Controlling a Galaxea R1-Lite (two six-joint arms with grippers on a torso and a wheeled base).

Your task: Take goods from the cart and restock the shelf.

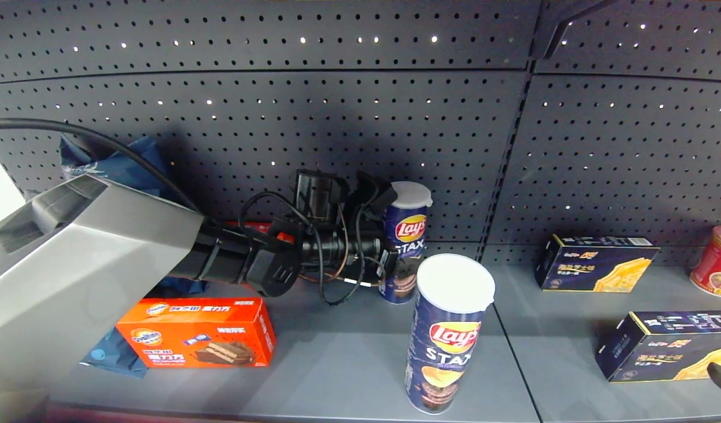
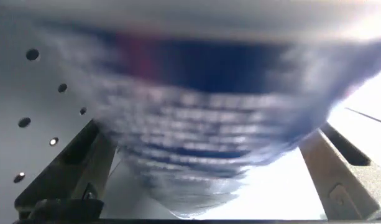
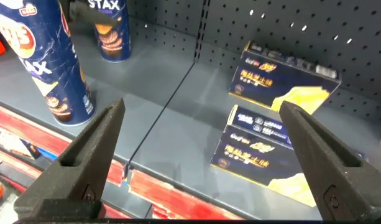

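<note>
You are at the placing step. Your left gripper (image 1: pixel 388 226) reaches to the middle of the head view with its jaws open around the rear can (image 1: pixel 405 244). That can stands upright against the pegboard (image 1: pixel 336 117) at the back of the shelf (image 1: pixel 336 358), and its base looks to be down on the board. The left wrist view shows the can as a blur between the two fingers (image 2: pixel 84 171).

The next move, as I read it, is to draw the arm straight back. Do it without knocking the can, and mind the front can (image 1: pixel 448 335), which stands near it toward the lower centre of the frame.

Your right gripper (image 3: pixel 202 109) hangs over the right part of the shelf with its jaws spread wide and nothing between them. It is free to fetch the next item.

- **Chip cans:** two, both upright.
- **Dark boxes:** two, a farther one (image 1: pixel 595 271) at right of centre and a nearer one (image 1: pixel 671 346) at lower right.
- **Orange boxes:** two, one (image 1: pixel 198 339) at lower left and one behind it, mostly hidden by the arm.
- **Red cup:** one (image 1: pixel 716 261), at the right edge.
- **Blue bags:** blue bags (image 1: pixel 122 161) show behind the arm at left, and I cannot count them.
</note>
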